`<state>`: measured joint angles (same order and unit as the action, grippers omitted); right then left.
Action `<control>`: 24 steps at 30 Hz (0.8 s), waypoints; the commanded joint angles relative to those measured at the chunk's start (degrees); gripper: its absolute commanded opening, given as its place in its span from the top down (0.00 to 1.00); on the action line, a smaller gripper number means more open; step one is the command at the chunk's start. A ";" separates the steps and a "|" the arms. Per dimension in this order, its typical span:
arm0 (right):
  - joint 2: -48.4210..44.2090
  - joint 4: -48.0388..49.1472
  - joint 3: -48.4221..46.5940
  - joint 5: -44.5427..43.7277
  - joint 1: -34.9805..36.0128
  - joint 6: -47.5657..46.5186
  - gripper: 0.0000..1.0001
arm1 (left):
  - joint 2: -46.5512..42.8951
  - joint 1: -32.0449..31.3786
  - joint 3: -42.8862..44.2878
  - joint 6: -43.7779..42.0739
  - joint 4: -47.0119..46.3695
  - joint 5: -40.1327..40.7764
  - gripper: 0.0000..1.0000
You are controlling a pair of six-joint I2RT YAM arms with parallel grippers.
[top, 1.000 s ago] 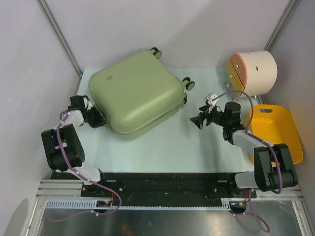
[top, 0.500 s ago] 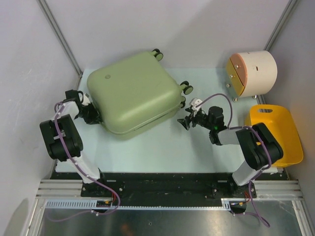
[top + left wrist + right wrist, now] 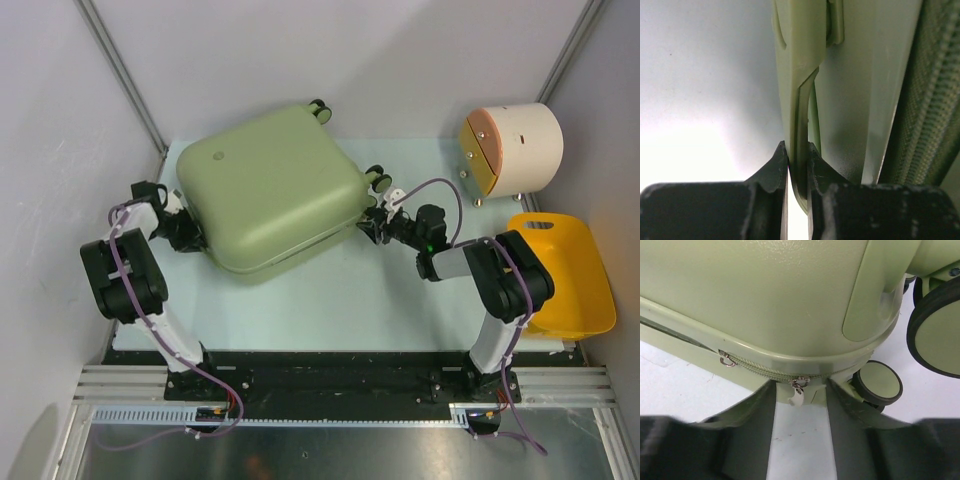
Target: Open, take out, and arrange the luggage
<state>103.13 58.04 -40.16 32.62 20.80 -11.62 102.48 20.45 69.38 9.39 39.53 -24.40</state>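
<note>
We see large pale sage-green hard-shell suitcase (image 3: 270,190) lying flat, lid down, on far left part of pale table (image 3: 350,290), black-and-green wheels (image 3: 378,178) toward right. Left gripper (image 3: 797,159) clamped on thin sage-green tab (image 3: 802,100) at suitcase's left edge. Right gripper (image 3: 801,389) at wheel corner, jaws apart, straddling small silver zipper pull (image 3: 797,396) without touching it. Cream cylindrical drum (image 3: 515,148) and yellow plastic basket (image 3: 560,270) at right, apart from suitcase

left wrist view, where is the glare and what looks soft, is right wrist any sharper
Left wrist: the table blows out to white glare low on the left, and the zip tape at the right edge is soft. Right wrist: the zipper pull is sharp, the fingers blurred and dark.
</note>
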 commanded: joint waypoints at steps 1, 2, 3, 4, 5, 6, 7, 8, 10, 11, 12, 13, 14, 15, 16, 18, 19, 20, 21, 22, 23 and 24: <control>1.46 2.70 -1.85 1.65 0.21 0.54 0.63 | 1.76 1.88 2.33 -8.16 -2.35 1.20 1.00; 1.46 2.34 -1.85 1.83 0.47 0.54 0.68 | 1.85 1.96 2.42 -8.07 -2.26 1.37 1.00; 1.37 2.08 -1.85 2.01 0.56 0.28 0.76 | 2.02 2.23 2.68 -8.07 -2.26 1.46 1.00; 1.37 1.82 -1.85 2.01 0.65 0.28 0.81 | 2.20 2.32 2.86 -8.07 -2.26 1.46 1.00; 1.28 1.64 -1.85 2.18 0.82 0.11 0.91 | 2.38 2.49 3.04 -8.16 -2.35 1.55 1.00; 1.20 1.38 -1.85 2.10 0.91 -0.59 1.00 | 2.46 2.75 3.39 -8.42 -2.35 1.81 1.00; 0.93 0.24 -1.85 1.75 1.09 -1.21 1.00 | 2.64 2.93 4.26 -8.59 -2.26 1.82 1.00; 0.76 -0.20 -1.85 1.40 1.26 -1.39 1.00 | 2.99 3.11 4.70 -8.68 -2.35 1.90 1.00; 0.41 -2.22 -1.76 0.00 1.96 -1.65 1.00 | 3.25 3.63 6.20 -8.77 -2.26 1.82 1.00; -0.12 -3.19 -1.85 -0.36 2.49 -1.74 1.00 | 3.69 3.81 6.81 -8.69 -2.26 1.90 1.00; -0.56 -3.98 -1.50 -0.89 3.89 -1.66 1.00 | 3.87 3.98 7.95 -9.03 -2.26 2.08 1.00; -1.09 -4.95 -1.15 -3.16 4.86 -1.13 1.00 | 4.22 3.99 8.57 -9.21 -2.26 2.08 1.00; -2.48 -4.96 -0.54 -4.40 5.82 -0.69 1.00 | 5.27 4.07 9.27 -9.21 -2.18 2.25 1.00; -3.11 -4.96 0.08 -5.63 6.70 -0.25 1.00 | 5.97 4.16 10.67 -10.86 -2.09 2.60 1.00; -3.98 -5.48 1.04 -9.21 8.80 0.10 1.00 | 6.68 4.25 11.38 -10.88 -2.09 2.52 1.00; -5.92 -6.53 1.84 -12.57 10.05 0.89 1.00 | 9.13 4.77 13.48 -10.62 -1.65 1.91 1.00; -6.27 -8.02 1.93 -13.80 9.97 0.98 1.00 | 9.93 4.78 14.19 -10.71 -1.47 1.21 1.00; -6.54 -8.64 2.02 -14.25 9.79 -0.58 1.00 | 10.63 4.69 14.90 -11.05 -1.30 0.77 1.00; -6.71 -8.73 2.02 -14.86 9.18 -1.73 1.00 | 11.86 4.69 16.21 -11.23 -0.95 0.67 1.00; -6.45 -8.13 1.93 -14.52 8.22 -2.61 1.00 | 12.57 4.78 16.83 -11.15 -0.94 0.85 1.00; -6.19 -7.68 1.67 -13.91 5.42 -4.88 1.00 | 13.36 4.78 17.62 -11.06 -0.86 1.02 1.00; -5.58 -7.42 1.32 -13.03 4.09 -6.39 1.00 | 14.32 4.69 19.37 -10.97 -0.68 1.20 1.00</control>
<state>98.30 50.46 -38.54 21.63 29.74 -12.67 112.90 23.57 83.64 4.38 43.18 -24.95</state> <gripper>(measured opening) 0.012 0.146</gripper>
